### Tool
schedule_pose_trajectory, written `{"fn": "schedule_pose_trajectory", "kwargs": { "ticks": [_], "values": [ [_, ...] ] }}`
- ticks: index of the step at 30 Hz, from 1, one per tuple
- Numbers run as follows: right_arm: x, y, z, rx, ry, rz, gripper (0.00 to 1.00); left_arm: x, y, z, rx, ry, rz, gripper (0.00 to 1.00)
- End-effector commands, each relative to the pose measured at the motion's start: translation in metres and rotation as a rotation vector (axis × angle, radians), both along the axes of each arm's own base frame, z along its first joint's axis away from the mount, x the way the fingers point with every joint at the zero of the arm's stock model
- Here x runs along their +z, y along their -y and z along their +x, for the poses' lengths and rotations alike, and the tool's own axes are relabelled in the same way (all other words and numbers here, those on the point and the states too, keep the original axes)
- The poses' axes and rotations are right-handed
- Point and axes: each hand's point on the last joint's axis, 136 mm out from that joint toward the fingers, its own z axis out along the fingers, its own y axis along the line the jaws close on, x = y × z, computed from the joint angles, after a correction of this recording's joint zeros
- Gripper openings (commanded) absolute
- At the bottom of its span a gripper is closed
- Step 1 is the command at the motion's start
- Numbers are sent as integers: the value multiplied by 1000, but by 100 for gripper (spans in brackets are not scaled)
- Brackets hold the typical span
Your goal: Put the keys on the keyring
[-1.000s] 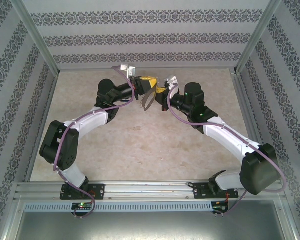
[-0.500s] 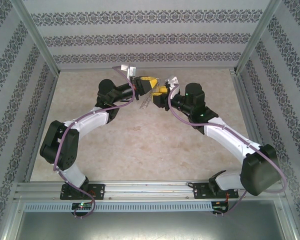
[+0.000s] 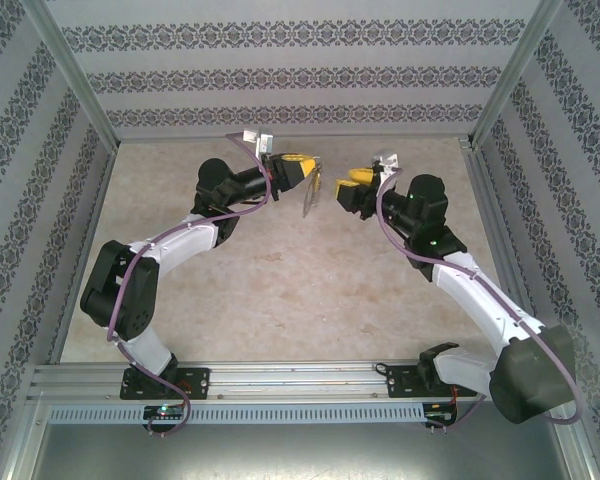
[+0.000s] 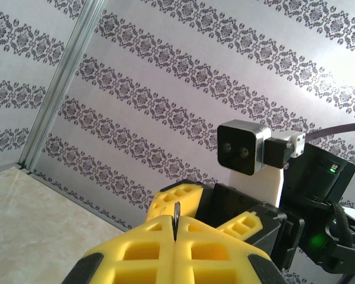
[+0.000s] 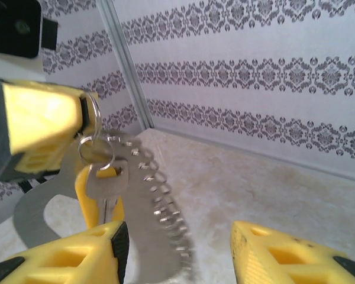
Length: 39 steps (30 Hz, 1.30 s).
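Yellow ribbed fingers of the right claw [image 5: 178,244] stand apart in the foreground, holding nothing, just short of the hanging hardware. Beyond them a silvery chain [image 5: 165,213] droops in a blurred curve beside the small flat key [image 5: 106,180], which hangs by its hole from a thin wire ring. That ring appears threaded at the top of the keyring [image 5: 32,216], a flat grey metal loop pinched by its thin edge in the left claw [image 3: 305,172], whose fingers are pressed tight together on it, well above the counter [image 5: 272,183]. The hold looks slight: smooth metal gripped edge-on could twist or slide out if nudged, and a closing right claw might snag the loose chain instead of the key and set the whole bunch swinging. Behind lie the mottled beige counter and a pale wall [image 5: 254,71] banded with dark damask print.
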Motion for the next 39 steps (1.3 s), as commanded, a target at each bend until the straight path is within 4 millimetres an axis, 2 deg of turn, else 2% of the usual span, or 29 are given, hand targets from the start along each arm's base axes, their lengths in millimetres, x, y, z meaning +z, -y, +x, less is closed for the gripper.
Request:
{"fn": "schedule_pose_trajectory", "kwargs": {
  "ticks": [1,13,21,25,39],
  "values": [
    [17,0,-1,17,15,85,49,17,3,-11,-20,80,-29,0],
    [49,-10,15,71,-22,274,49,15,2,-11,-18,75,-27,0],
    [64,-16,14,131,-15,352,49,14,3,-10,-19,71,-28,0],
    [68,-22,14,178,-18,377,48,14,3,-10,-19,69,-27,0],
    [65,-41,11,261,-36,391,44,15,4,-9,-19,68,-24,0]
  ]
}}
